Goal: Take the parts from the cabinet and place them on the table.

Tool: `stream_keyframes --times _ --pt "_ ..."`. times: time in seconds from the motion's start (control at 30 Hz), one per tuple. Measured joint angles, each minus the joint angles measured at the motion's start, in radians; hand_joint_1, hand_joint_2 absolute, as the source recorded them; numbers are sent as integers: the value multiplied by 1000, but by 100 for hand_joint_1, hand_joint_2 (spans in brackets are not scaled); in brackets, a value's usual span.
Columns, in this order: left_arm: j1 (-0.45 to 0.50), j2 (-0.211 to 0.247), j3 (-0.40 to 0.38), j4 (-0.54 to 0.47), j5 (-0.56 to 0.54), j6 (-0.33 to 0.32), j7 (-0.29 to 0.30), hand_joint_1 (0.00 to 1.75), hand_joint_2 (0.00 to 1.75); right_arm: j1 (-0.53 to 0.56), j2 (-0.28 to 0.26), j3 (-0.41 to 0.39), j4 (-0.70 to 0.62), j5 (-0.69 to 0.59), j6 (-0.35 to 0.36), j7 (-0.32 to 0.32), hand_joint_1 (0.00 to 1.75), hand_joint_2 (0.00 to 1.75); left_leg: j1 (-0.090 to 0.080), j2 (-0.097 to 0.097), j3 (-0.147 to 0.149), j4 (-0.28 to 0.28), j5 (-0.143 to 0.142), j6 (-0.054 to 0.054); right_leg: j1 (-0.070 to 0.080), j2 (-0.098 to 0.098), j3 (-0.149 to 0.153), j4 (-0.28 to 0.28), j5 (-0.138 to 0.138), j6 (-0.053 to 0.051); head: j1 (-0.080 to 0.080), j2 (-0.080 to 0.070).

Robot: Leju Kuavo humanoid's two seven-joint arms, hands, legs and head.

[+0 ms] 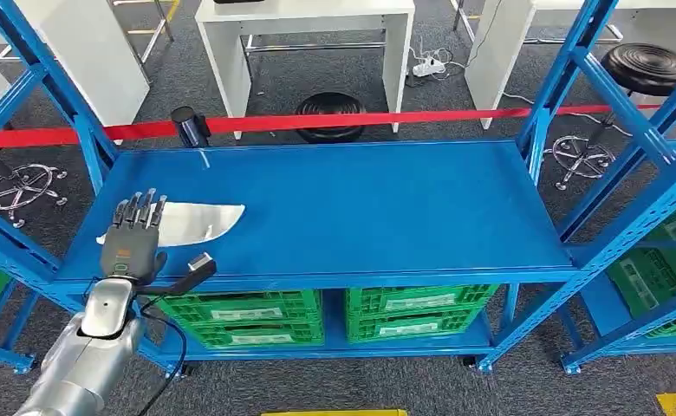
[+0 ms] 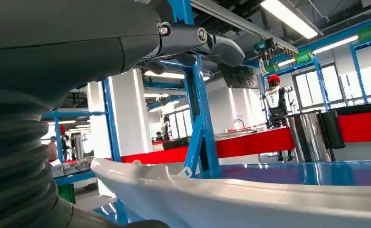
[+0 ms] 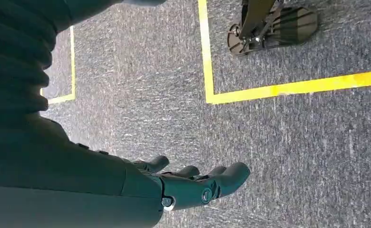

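The robot's left arm [image 1: 79, 364] is a run of polished silver shells, rounded and glossy, with a black cable looping alongside the forearm. Its left hand [image 1: 133, 236] is dark grey — slim darker fingers [image 1: 140, 211], a small orange marking on the back, and a plain dark grey thumb. From the wrist, a grey ribbed cover [image 2: 17, 166] and silver screw heads show at the knuckle hinges. The right hand [image 3: 183, 183] is matte dark grey — rounded fingertips, a bright pivot screw.
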Motion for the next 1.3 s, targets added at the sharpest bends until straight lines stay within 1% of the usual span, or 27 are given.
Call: stream_keyframes --times 0.27,0.33,0.4,0.43,0.53,0.63,0.77,0.87,1.03,1.1,1.23,1.3 --pt "-94 -7 0 127 2 -1 -79 0 175 -3 0 0 0 11 2 -11 0 175 0 0 0 0 0 0 0 0 0 0 0 0 0 0" --pt "-119 -17 0 171 4 -11 -103 0 175 -4 0 0 0 11 2 -21 0 175 0 0 0 0 0 0 0 0 0 -1 0 0 0 0" --pt "-146 -28 1 219 11 -38 -129 0 175 -6 0 0 0 11 2 -28 0 175 0 0 0 0 1 1 0 0 1 -1 0 0 0 0" --pt "-157 -34 1 240 16 -56 -144 175 175 -8 0 -1 0 11 2 -33 0 175 0 0 1 0 1 1 0 0 1 -1 0 0 0 0" --pt "-175 -50 1 284 35 -107 -174 175 175 -8 0 -2 0 16 1 -37 0 175 0 0 1 0 1 1 0 0 1 -1 0 0 0 0" --pt "-195 -56 3 318 56 -147 -203 175 175 -9 0 -4 0 19 1 -39 0 175 0 0 1 0 0 1 0 0 2 -2 0 1 0 0" --pt "-197 -57 5 342 91 -154 -242 175 175 -9 0 -4 0 24 -1 -39 0 175 0 0 1 0 0 1 0 0 2 -2 0 1 0 0" --pt "-195 -58 12 353 118 -139 -265 175 175 -9 0 -4 0 29 -3 -39 0 175 0 0 1 0 1 1 0 0 2 -2 1 1 0 0" --pt "-195 -61 34 356 181 -98 -321 175 175 -9 0 -5 0 36 -3 -39 0 175 0 0 1 0 1 1 0 0 3 -2 1 1 0 0" --pt "-192 -62 40 351 223 -79 -361 175 175 -9 0 -5 0 42 -3 -40 0 175 0 0 1 0 1 1 0 0 3 -2 1 1 0 0" --pt "-169 -73 70 297 379 -31 -486 175 175 -9 0 -5 0 56 0 -40 0 175 0 0 1 0 0 1 0 0 3 -2 1 1 0 0" --pt "-152 -81 74 256 416 -22 -507 175 175 -10 0 -5 0 60 3 -39 0 175 0 0 1 0 0 1 0 0 2 -2 1 1 0 0"
